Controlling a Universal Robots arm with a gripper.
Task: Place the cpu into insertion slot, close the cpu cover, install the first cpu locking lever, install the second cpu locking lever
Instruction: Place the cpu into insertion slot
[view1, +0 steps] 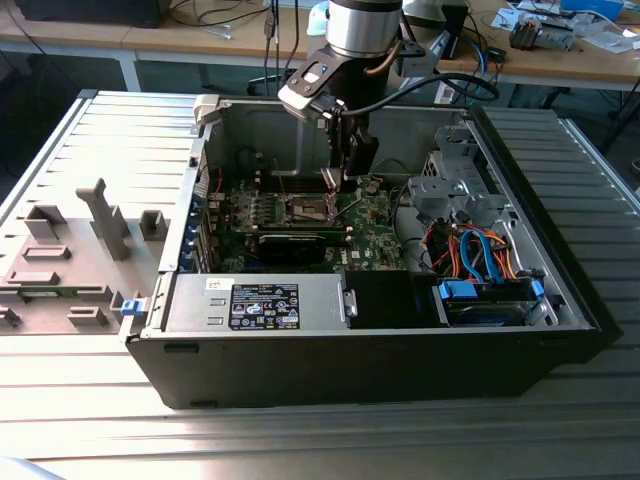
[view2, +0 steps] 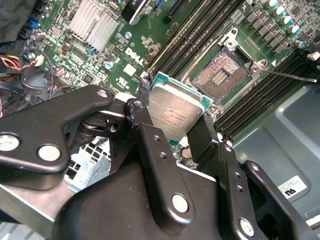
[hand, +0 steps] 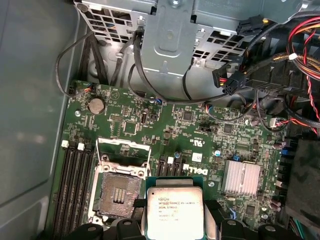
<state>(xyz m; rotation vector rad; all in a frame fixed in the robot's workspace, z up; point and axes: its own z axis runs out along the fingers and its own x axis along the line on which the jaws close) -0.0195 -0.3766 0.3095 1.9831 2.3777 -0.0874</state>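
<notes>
As end effector (view2: 172, 120) clamps cpu (view2: 175, 110) by two opposite edges, chip hangs over board (hand: 150, 120), metal top facing both wrist views, not seated. Slot (hand: 119, 192) just beside cpu, bare, contacts showing. Black memory slots (hand: 75, 190) between slot and board's edge. Cover (hand: 123, 140) swung up, open, at slot's far side. Farther off: heatsink (hand: 241, 177), cables, drive cage (hand: 170, 30). Exterior view: arm reaches down into open case (view1: 560, 300) on table (view1: 300, 440).
</notes>
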